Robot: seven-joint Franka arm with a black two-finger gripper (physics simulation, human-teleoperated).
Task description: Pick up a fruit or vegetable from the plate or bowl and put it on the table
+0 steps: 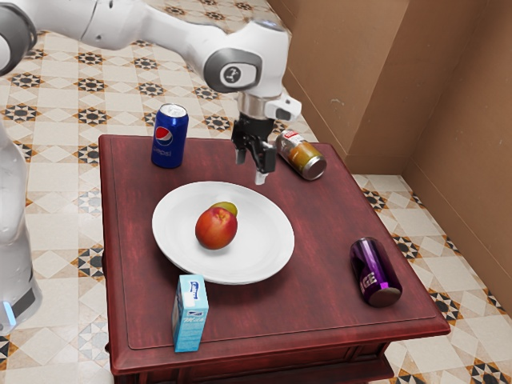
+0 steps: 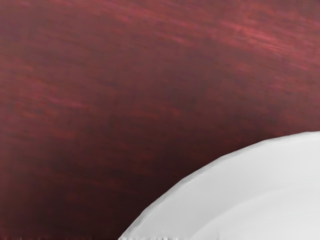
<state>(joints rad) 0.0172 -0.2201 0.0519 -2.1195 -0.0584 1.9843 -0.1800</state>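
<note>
Exterior view: one white plate (image 1: 260, 244) on the dark red tabletop (image 1: 328, 220) holds two fruits, a red-orange one (image 1: 216, 230) and a green one (image 1: 227, 207) partly hidden behind it. Around the plate I count three cans, the blue one (image 1: 169, 138) upright, the gold (image 1: 301, 154) and purple (image 1: 374, 271) lying down, plus one upright carton (image 1: 190, 316). The pincer (image 1: 250, 168) hangs released near the plate, fingers apart.
</note>
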